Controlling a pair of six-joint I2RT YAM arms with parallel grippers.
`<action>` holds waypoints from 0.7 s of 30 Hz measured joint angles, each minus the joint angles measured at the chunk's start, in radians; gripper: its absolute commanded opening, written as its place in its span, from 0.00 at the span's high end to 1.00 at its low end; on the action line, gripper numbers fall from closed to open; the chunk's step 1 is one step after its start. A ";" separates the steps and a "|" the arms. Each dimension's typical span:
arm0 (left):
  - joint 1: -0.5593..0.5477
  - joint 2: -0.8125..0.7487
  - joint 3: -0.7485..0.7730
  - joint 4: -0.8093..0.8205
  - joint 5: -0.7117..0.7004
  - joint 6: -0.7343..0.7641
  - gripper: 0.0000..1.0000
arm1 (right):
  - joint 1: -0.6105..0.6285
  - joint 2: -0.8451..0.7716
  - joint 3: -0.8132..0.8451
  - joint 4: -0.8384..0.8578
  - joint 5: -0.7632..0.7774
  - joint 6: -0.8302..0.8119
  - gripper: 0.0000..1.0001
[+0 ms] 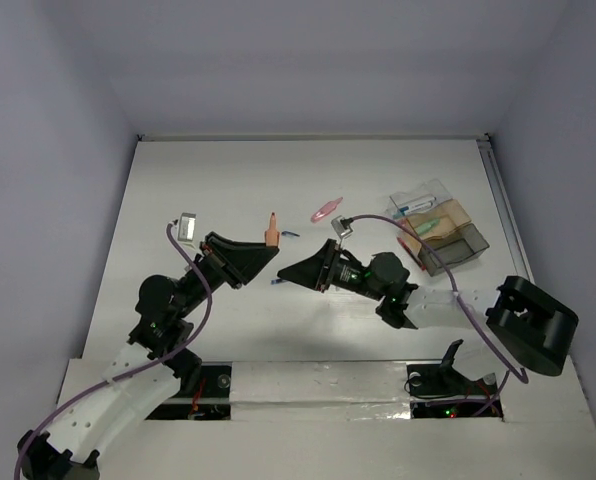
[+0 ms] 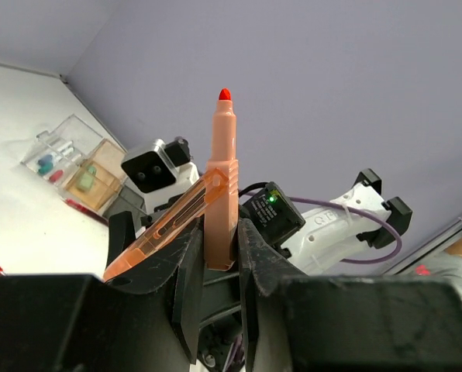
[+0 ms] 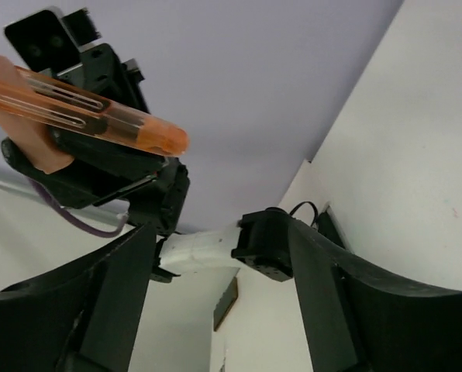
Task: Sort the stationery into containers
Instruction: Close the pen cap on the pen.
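Left end effector [image 1: 269, 248] is raised over the left half of the table [image 1: 228, 175], and its jaws are clamped on the lower part of an orange marker [image 1: 272, 229]. In the left wrist view the marker [image 2: 222, 182] stands upright between the fingers [image 2: 189, 267] with its red tip on top, and a translucent orange piece with a clip [image 2: 165, 229] slants down and to the left from its side. Just right of the marker a small blue item [image 1: 291, 235] lies on the table, too small to make out. Facing the left end effector, the right end effector [image 1: 286, 276] hovers close by with its jaws spread wide and nothing between them; its own camera shows both fingers [image 3: 115, 298] apart, looking up at the held marker. Farther right a pink translucent piece [image 1: 326, 209] lies on the table. A red pen [image 1: 410, 246] lies just beside the containers [image 1: 456, 248], a joined row of clear, tan and grey boxes near the table's right edge, with a green item [image 1: 425, 228] inside one of them.
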 measured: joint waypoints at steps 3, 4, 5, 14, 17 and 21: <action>0.000 -0.002 -0.013 0.006 0.002 -0.012 1.00 | 0.006 0.054 0.011 0.099 -0.021 0.049 0.46; 0.000 -0.004 -0.013 0.008 0.003 -0.016 1.00 | 0.008 0.067 0.019 0.121 -0.026 0.063 0.52; 0.000 -0.006 -0.014 0.010 0.004 -0.019 1.00 | 0.011 0.079 0.027 0.141 -0.031 0.071 0.66; 0.000 -0.032 -0.028 0.020 0.016 -0.044 1.00 | 0.011 0.129 0.101 0.179 -0.033 0.104 0.85; 0.000 -0.033 -0.038 0.022 0.022 -0.052 1.00 | 0.011 0.138 0.124 0.179 -0.031 0.107 0.85; 0.000 -0.036 -0.059 0.021 0.035 -0.064 1.00 | 0.011 0.140 0.144 0.172 -0.013 0.094 0.81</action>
